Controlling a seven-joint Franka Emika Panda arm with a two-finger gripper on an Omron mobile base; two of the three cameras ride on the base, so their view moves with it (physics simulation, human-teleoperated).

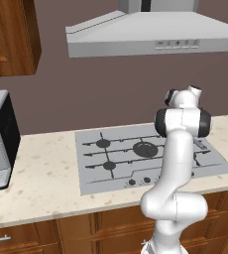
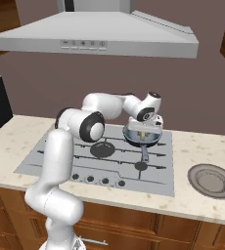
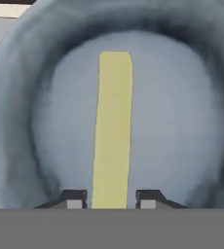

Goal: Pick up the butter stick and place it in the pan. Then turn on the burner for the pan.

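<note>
A grey plate [image 2: 213, 180] lies on the speckled tabletop [image 2: 202, 146] right of the cooktop [image 2: 46, 161], well apart from the pan [image 2: 134, 139]; a range hood [image 2: 95, 36] hangs above. The butter stick [image 3: 113, 131], pale yellow and oblong, lies in the blue-grey pan between the fingertips [image 3: 74, 198]. The gripper [image 3: 111, 200] sits just above it, jaws slightly parted, apparently released.

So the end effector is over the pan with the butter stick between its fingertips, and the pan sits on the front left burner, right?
Not quite. The pan sits on the back right burner, as the right base view shows. The rest holds: the end effector is over it, with the butter stick between its fingertips.
</note>
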